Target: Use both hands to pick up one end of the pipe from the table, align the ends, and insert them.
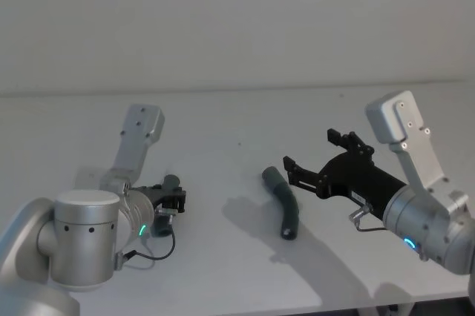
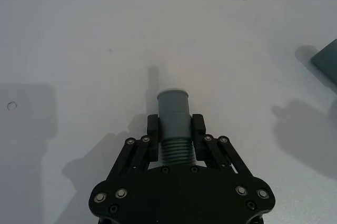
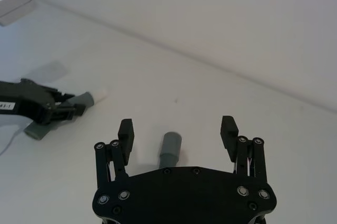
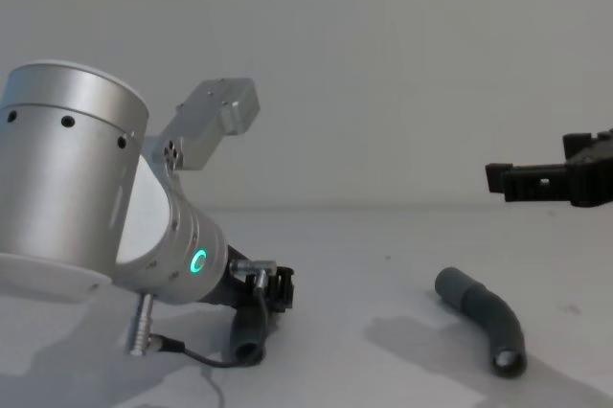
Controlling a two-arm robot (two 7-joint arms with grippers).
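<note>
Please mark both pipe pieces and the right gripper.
loose pipe piece [image 1: 287,205]: head view, middle of its bend.
held pipe piece [image 2: 173,109]: left wrist view, its smooth cuff.
right gripper [image 3: 177,125]: right wrist view, between fingertips.

You have very little to read here. In the right wrist view, a small white label [image 3: 5,105] sits on the side of the left gripper [image 3: 76,105]. Its dark characters look like "83-1", cut off at the edge. The right gripper [image 1: 312,149] carries a white tag [image 1: 358,196], too small for you to read.
</note>
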